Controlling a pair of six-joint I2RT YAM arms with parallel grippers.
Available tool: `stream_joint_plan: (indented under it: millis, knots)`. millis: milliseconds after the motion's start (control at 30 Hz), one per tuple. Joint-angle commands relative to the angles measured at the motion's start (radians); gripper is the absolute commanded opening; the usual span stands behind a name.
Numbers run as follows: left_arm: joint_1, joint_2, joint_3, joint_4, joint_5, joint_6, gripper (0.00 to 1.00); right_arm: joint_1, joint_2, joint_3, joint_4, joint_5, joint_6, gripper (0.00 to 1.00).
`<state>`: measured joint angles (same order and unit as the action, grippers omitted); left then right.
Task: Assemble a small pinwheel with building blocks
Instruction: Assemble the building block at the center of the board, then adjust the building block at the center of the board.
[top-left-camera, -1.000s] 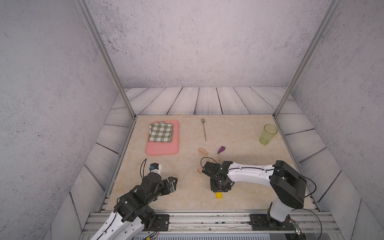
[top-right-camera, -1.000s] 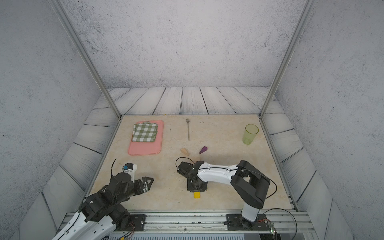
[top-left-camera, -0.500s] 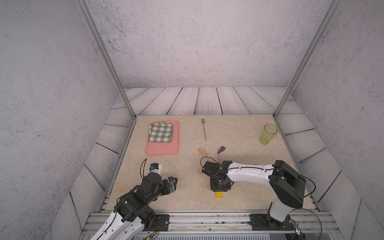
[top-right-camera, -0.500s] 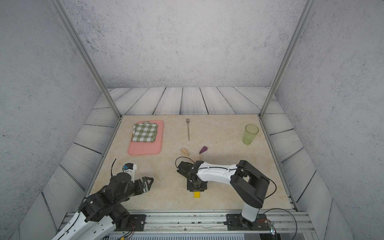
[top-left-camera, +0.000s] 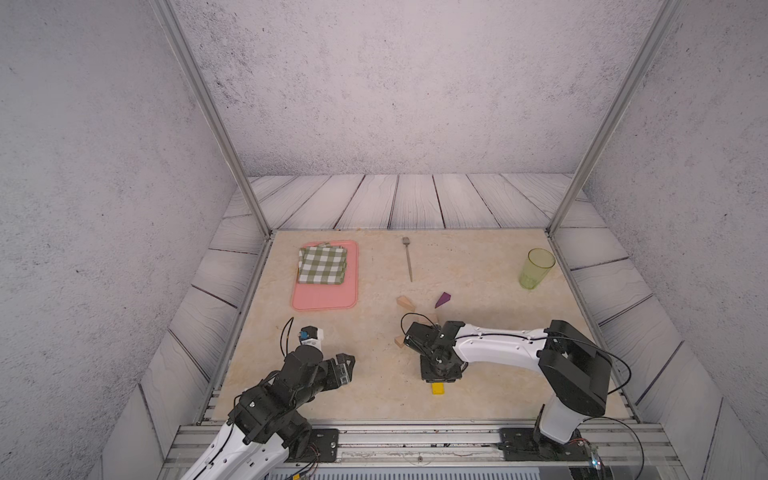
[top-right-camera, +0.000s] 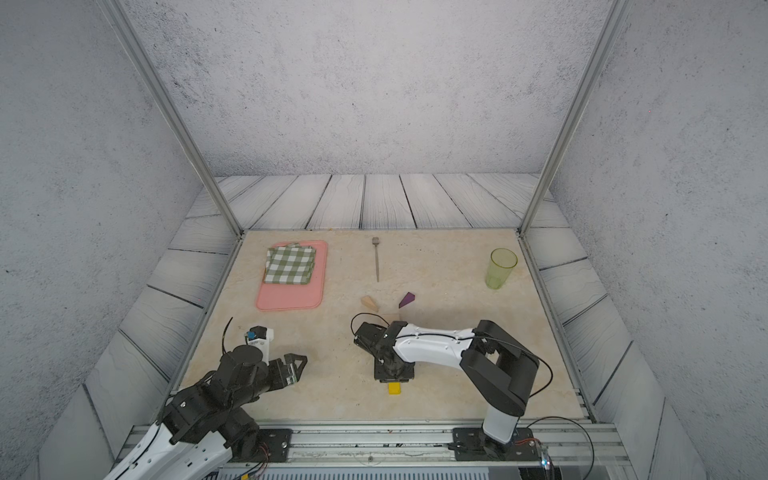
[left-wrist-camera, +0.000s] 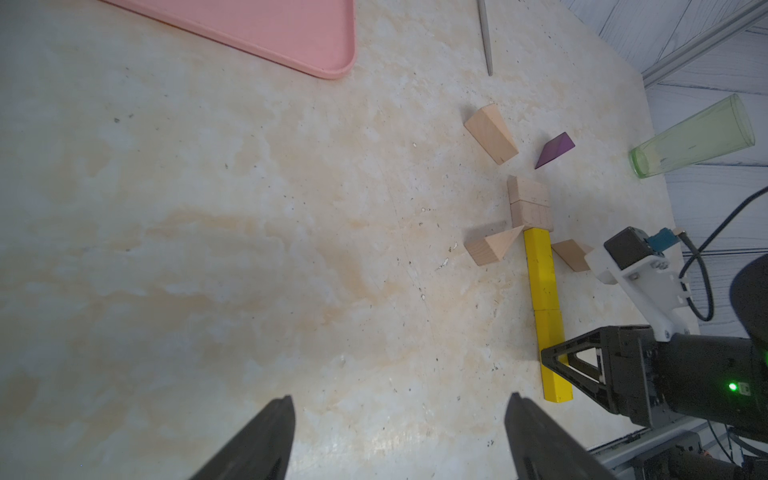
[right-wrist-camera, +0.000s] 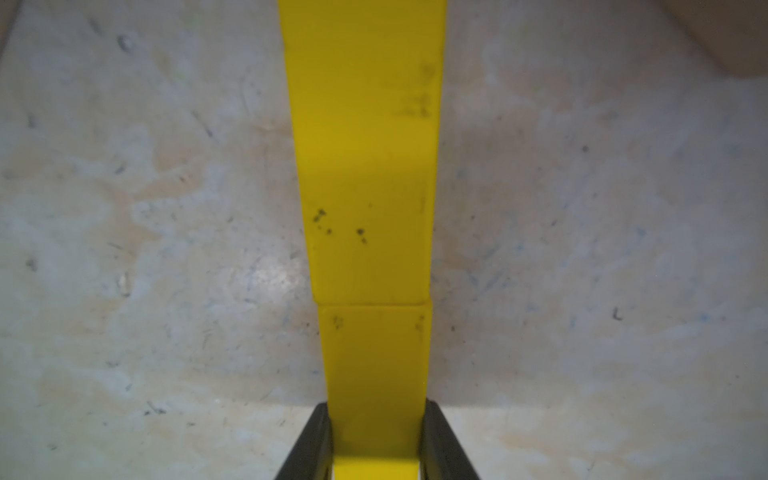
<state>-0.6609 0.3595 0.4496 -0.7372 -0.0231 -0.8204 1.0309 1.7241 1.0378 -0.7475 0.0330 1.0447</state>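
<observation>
The pinwheel lies part-built on the table in the left wrist view. Two pale-wood rectangles (left-wrist-camera: 530, 203) form its hub, and two yellow bars run end to end from it as a stick. A wood wedge (left-wrist-camera: 490, 249) lies on one side of the stick and another wood wedge (left-wrist-camera: 571, 255) on the other. A loose wood wedge (top-left-camera: 405, 302) and the purple wedge (top-left-camera: 443, 299) lie just beyond. My right gripper (right-wrist-camera: 376, 415) is shut on the near yellow bar (right-wrist-camera: 376, 357), which lies flat against the far yellow bar (right-wrist-camera: 365, 166). My left gripper (top-left-camera: 347, 365) is open over bare table at the front left.
A pink tray (top-left-camera: 349, 291) with a folded green checked cloth (top-left-camera: 322, 270) sits at the back left. A metal fork (top-left-camera: 408, 257) lies at the back middle. A green cup (top-left-camera: 536, 268) stands at the back right. Metal posts stand at the back corners.
</observation>
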Motion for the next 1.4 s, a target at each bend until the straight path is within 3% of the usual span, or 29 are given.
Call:
stream_joint_plan:
  millis: [0,367,667,767,933,1133,1367]
  knots:
    - [0.005,-0.010,-0.011,-0.005,-0.014,-0.008,0.86,-0.005,0.043,0.010,-0.004,0.030,0.001,0.36]
    - [0.006,-0.012,-0.011,-0.005,-0.011,-0.008,0.86,-0.004,0.011,0.017,-0.020,0.041,-0.004,0.50]
    - [0.006,-0.013,-0.006,-0.009,-0.018,-0.008,0.86,-0.060,-0.201,0.133,-0.192,0.111,-0.113,0.59]
    - [0.006,-0.013,-0.008,-0.009,-0.019,-0.008,0.86,-0.164,-0.273,0.145,-0.207,0.064,-0.244,0.60]
    - [0.006,-0.011,-0.006,-0.008,-0.018,-0.006,0.86,-0.307,-0.299,0.163,-0.247,0.050,-0.593,0.58]
    - [0.006,-0.011,-0.009,-0.008,-0.020,-0.007,0.86,-0.331,-0.245,0.163,-0.219,0.064,-0.892,0.56]
    - [0.004,-0.017,-0.006,-0.010,-0.017,-0.009,0.86,-0.333,-0.128,0.146,-0.150,0.045,-1.016,0.53]
